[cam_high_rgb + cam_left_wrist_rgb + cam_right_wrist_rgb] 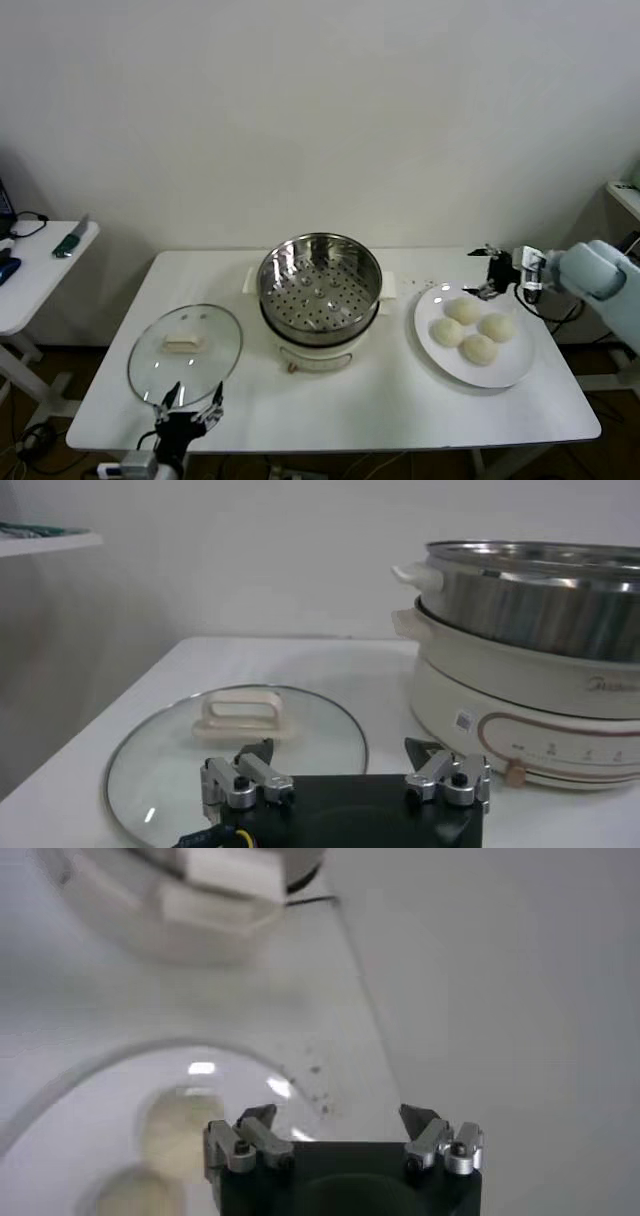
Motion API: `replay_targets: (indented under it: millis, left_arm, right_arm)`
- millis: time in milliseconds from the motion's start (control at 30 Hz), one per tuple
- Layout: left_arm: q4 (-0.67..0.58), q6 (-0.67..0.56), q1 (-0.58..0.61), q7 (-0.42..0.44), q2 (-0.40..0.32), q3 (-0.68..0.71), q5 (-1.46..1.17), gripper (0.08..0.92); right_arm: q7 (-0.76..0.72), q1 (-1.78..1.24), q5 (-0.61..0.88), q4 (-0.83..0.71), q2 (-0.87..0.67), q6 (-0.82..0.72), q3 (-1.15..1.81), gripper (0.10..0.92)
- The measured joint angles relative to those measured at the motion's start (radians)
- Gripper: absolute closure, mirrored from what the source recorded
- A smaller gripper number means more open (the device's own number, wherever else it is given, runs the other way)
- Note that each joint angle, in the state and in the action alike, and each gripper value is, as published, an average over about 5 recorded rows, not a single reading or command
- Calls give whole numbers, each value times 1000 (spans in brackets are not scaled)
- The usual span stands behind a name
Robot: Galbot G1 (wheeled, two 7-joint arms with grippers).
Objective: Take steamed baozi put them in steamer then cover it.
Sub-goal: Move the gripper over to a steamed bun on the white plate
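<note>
Four steamed baozi [472, 332] are sitting on the plate [520, 372] beside the empty steamer [320, 288], with both the right gripper [484, 272] and left gripper [186, 408] gaping empty, risking squashing soft dough if clenching hard.

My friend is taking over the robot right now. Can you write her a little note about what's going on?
Left gripper: open, empty, at the table's near edge by the glass lid, which lies flat on the table.
Right gripper: open, empty, over the far rim of the plate.
All four baozi sit on the plate.
Steamer: empty, uncovered.
Done: nothing.
Left: move all four buns, then cover.
</note>
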Motion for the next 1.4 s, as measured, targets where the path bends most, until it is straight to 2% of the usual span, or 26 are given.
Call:
replay_targets:
  millis: [200,467,933,1400]
  left_arm:
    - [1,-10,7,-1,-11,3,11,177]
    - [1,-17,18,-2,-21,3,21,177]
    - [1,-18,25,-2,-36,1,31,177]
    - [21,-26,28,-8,-44,-2,33,177]
  right_arm:
    - [-148,213,-26,-112,54,48,-266,203]
    - [-239,307,-51,-252,150,87,-406,203]
    - [-295,259,-61,-467,317,108,-409,203]
    - [-278,178,-130,-673,449,162,-334,203]
